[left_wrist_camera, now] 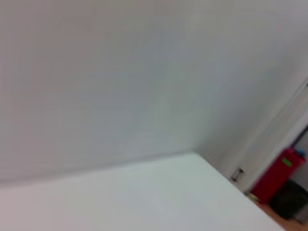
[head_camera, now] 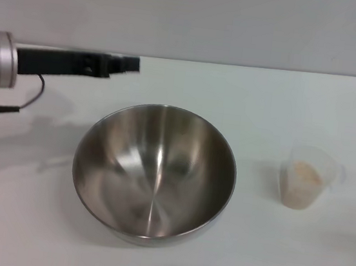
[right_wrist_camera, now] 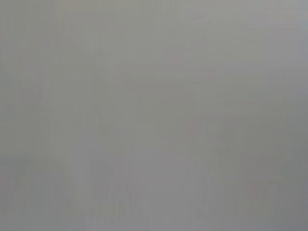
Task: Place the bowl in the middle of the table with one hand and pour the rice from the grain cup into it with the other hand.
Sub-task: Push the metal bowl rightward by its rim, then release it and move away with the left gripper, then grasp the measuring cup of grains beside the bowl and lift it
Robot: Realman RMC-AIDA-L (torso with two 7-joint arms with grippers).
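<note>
The steel bowl stands upright and empty on the white table, near its middle. The clear grain cup stands upright to the right of the bowl, apart from it, with beige rice in its lower part. My left gripper is held above the table behind and to the left of the bowl, pointing right, clear of the bowl's rim and holding nothing. My right gripper is out of view; the right wrist view shows only a plain grey surface.
The left wrist view shows bare table, a pale wall and a red object on the floor beyond the table's edge. A thin cable hangs from my left arm above the table at the left.
</note>
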